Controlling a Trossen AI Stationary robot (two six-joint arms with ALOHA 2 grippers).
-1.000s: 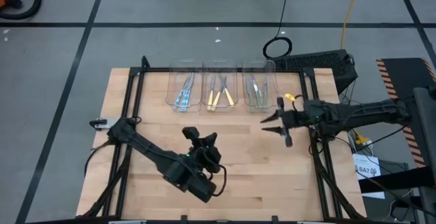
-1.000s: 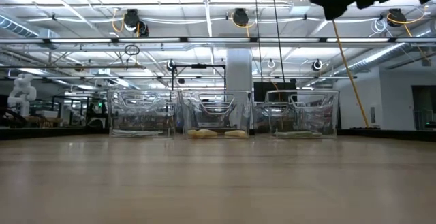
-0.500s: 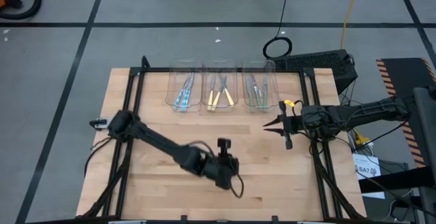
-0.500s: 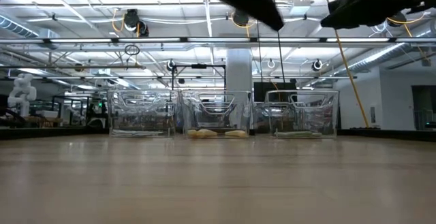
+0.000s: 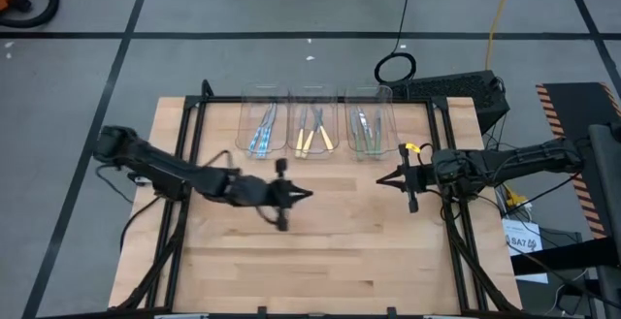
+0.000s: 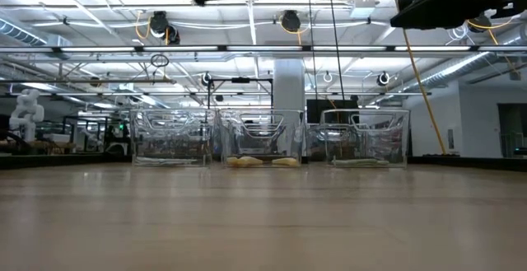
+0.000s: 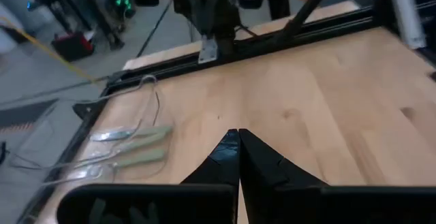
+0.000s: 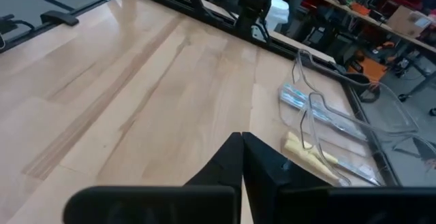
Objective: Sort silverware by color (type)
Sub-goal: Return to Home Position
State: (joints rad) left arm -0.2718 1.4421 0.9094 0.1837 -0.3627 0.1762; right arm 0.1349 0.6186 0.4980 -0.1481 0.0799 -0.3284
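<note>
**Silverware Binned by Colour; Both Claws Shut and Empty**

The wooden table is used mainly along its far edge, where three clear bins are set side by side so that each colour is kept apart. The blue-handled utensils are held in the left bin, the pale yellow utensils in the middle bin, and the green utensils in the right bin. The left gripper is held over the table's middle and the right gripper near the right bin. Both are carried clear of the bins with fingers pressed together on nothing. Sorting is judged finished, since no utensil is seen outside a bin.
</note>
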